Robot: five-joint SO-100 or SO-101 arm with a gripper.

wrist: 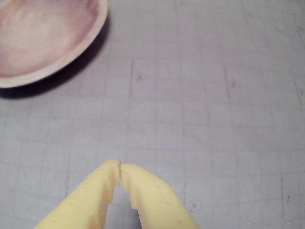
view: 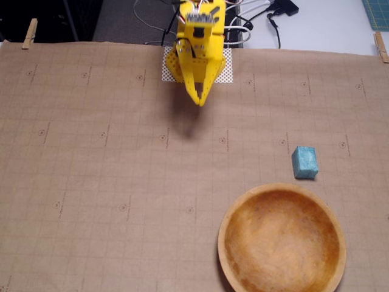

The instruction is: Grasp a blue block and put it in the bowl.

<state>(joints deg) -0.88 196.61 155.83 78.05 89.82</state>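
Observation:
A small teal-blue block lies on the brown paper at the right of the fixed view, just above the rim of the wooden bowl. The bowl sits empty at the bottom right there. In the wrist view the bowl fills the top left corner and the block is out of sight. My yellow gripper hangs near the arm's base at the top centre, far to the left of the block. Its fingertips touch each other in the wrist view, so the gripper is shut and holds nothing.
Brown gridded paper covers the table, held by wooden clothespins at the top corners. Cables lie behind the arm's base beyond the paper's top edge.

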